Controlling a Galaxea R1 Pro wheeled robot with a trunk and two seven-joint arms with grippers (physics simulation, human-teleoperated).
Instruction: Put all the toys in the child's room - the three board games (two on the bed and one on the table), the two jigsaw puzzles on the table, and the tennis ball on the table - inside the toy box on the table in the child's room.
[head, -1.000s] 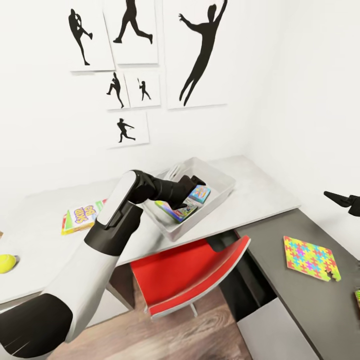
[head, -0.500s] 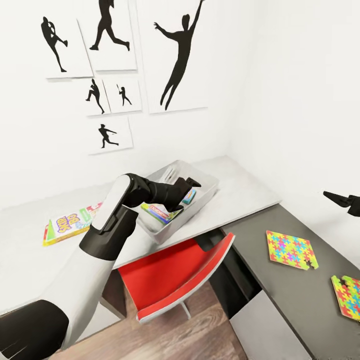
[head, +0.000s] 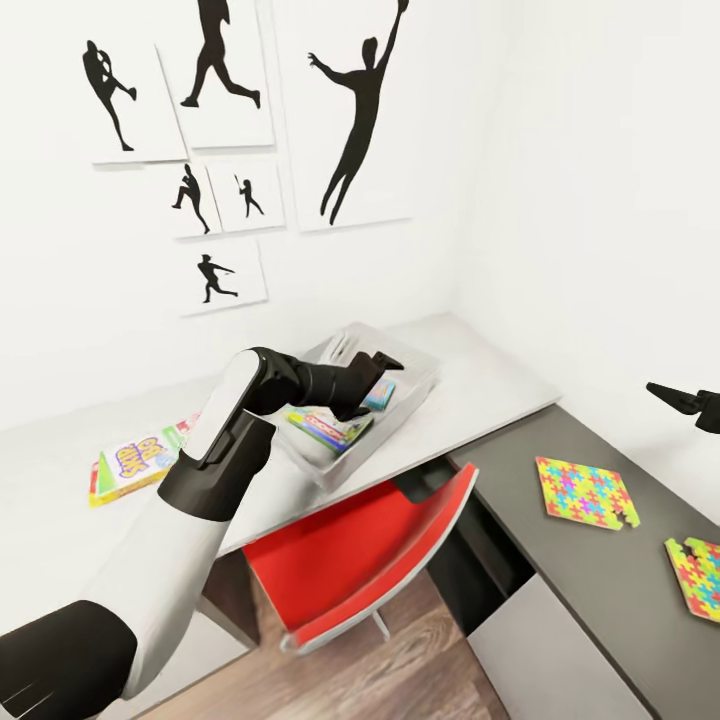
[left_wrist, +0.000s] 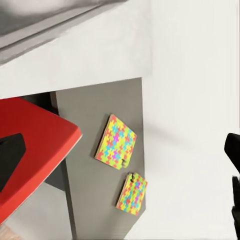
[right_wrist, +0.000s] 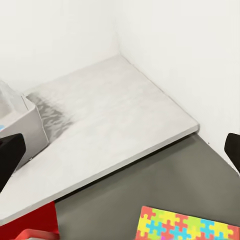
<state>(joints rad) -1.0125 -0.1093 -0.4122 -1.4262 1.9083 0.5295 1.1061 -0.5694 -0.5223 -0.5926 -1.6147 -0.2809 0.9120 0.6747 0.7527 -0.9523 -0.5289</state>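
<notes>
Sitting on the pale desk (head: 480, 385) top, the toy box (head: 425, 378) already has two board games inside: a small blue one (head: 379, 396) and a multicoloured one (head: 325, 428) nearer the robot. Third board game (head: 135, 464), yellow-orange cover, lies flat on the same pale top, well apart from the box toward the robot's left. Two jigsaw puzzles, the farther puzzle (head: 585, 492) and the nearer puzzle (head: 697, 573), rest on the dark grey section, side by side but apart.

Left gripper (head: 385, 362) hovers over the toy box interior, above the games; fingers look spread with nothing between them, so open and empty. Right gripper (head: 672, 396) hangs out over the dark section near the wall; open or closed cannot be told from these views.

Risks, as judgement: lifting the left arm out low could clip the near wall of the box and drag or tip it toward the desk edge above the red chair (head: 350, 560). The thin puzzle sheets lie flat, so a pinch may slip or shed pieces; the nearer puzzle sits close to the desk edge and could get pushed off. The games inside could slide if the next item is dropped on them.
</notes>
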